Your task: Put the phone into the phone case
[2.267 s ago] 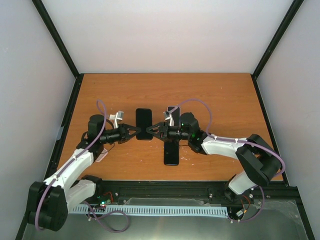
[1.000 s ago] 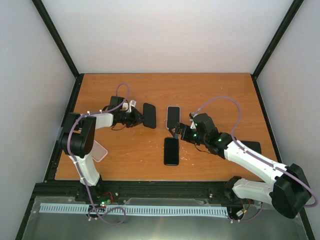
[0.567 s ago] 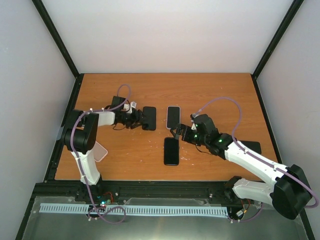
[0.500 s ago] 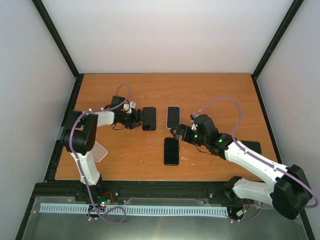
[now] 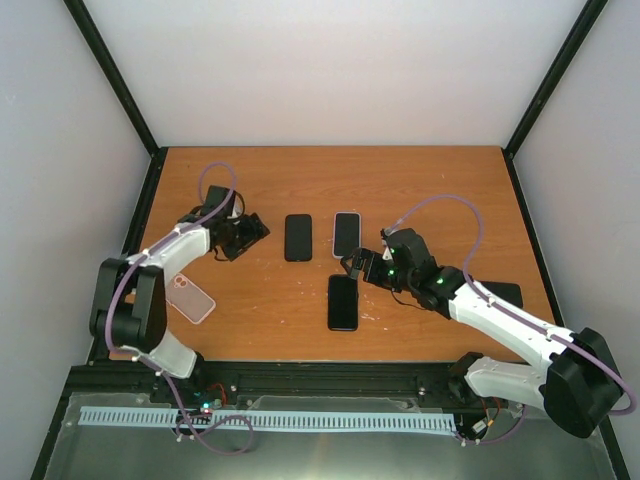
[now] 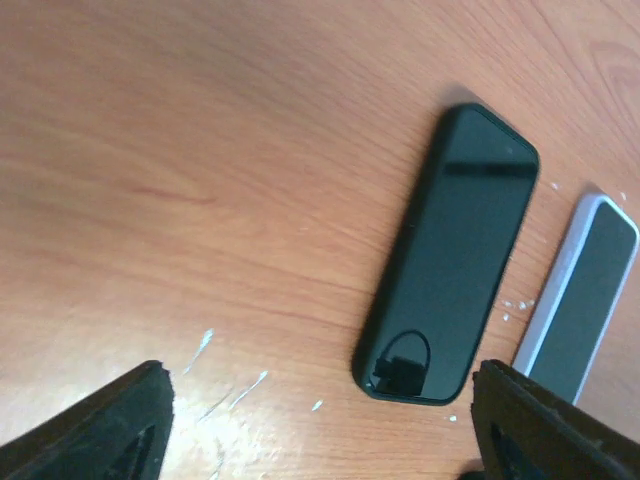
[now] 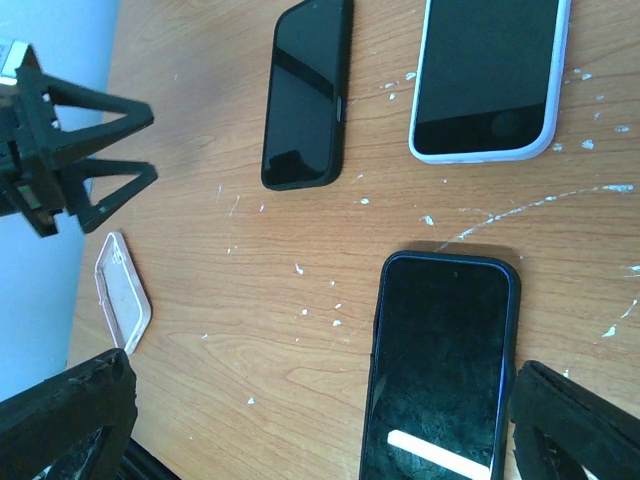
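A black phone point(image 5: 298, 237) with a thick dark rim lies flat on the table, and I cannot tell whether that rim is a phone case. It also shows in the left wrist view point(image 6: 455, 260) and the right wrist view point(image 7: 308, 95). My left gripper point(image 5: 252, 238) point(image 6: 325, 430) stands open a little to its left, touching nothing. My right gripper point(image 5: 350, 265) point(image 7: 320, 420) is open above a phone in a dark case point(image 5: 342, 302) point(image 7: 445, 370), holding nothing.
A phone in a white case point(image 5: 347, 234) point(image 7: 490, 75) point(image 6: 585, 300) lies right of the black phone. An empty clear pink case point(image 5: 190, 297) point(image 7: 122, 290) lies at the near left. A dark flat object point(image 5: 505, 293) sits behind the right arm.
My left gripper has opened, let go of the black phone and drawn back to the left. The phone now lies flat and straight. The right arm has moved to the right.
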`<state>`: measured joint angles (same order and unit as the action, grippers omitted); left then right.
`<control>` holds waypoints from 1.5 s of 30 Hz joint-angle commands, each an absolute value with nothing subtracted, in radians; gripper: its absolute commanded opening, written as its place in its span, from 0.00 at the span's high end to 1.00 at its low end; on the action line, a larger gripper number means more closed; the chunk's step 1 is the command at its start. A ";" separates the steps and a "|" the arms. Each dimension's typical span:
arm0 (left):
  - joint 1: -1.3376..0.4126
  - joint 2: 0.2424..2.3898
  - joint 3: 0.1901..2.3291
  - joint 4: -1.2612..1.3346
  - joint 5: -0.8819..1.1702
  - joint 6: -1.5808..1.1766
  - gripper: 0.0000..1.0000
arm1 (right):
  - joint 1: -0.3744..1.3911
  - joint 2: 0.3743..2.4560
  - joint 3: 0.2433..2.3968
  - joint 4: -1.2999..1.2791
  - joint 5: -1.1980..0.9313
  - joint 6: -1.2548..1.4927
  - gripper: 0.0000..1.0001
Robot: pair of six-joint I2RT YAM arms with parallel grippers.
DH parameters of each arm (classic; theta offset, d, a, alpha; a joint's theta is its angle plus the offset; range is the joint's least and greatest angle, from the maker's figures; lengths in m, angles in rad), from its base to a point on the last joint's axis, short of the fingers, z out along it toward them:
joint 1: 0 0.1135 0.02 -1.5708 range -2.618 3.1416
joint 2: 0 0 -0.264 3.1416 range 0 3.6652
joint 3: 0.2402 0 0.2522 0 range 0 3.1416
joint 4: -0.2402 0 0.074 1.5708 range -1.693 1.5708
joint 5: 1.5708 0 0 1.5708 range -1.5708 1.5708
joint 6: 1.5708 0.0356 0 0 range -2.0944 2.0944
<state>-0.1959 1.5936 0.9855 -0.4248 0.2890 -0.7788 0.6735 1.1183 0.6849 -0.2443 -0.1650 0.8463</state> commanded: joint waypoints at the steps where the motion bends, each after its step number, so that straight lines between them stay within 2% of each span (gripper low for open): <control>1: -0.183 1.490 0.941 -0.543 0.106 -0.882 0.22 | 0.666 1.123 0.680 -0.245 -0.145 0.851 0.00; 5: -0.169 1.399 0.889 -0.584 0.037 -0.944 0.32 | 0.664 1.126 0.680 -0.254 -0.144 0.852 0.00; 8: -0.148 1.345 0.851 -0.638 -0.026 -1.002 0.36 | 0.663 1.124 0.678 -0.258 -0.141 0.856 0.00; 18: 0.008 1.158 0.625 -0.631 0.000 -1.052 0.30 | 0.663 1.131 0.672 -0.257 -0.133 0.866 0.00; 24: 0.024 1.173 0.617 -0.675 -0.022 -1.065 0.29 | 0.662 1.142 0.672 -0.252 -0.144 0.885 0.00; 36: 0.024 1.229 0.562 -0.640 -0.038 -1.105 0.38 | 0.661 1.133 0.668 -0.262 -0.141 0.883 0.00; 40: 0.025 1.271 0.567 -0.616 -0.059 -1.099 0.47 | 0.661 1.122 0.664 -0.267 -0.131 0.880 0.00; 45: 0.025 1.305 0.563 -0.588 -0.029 -1.081 0.67 | 0.661 1.111 0.655 -0.272 -0.123 0.879 0.00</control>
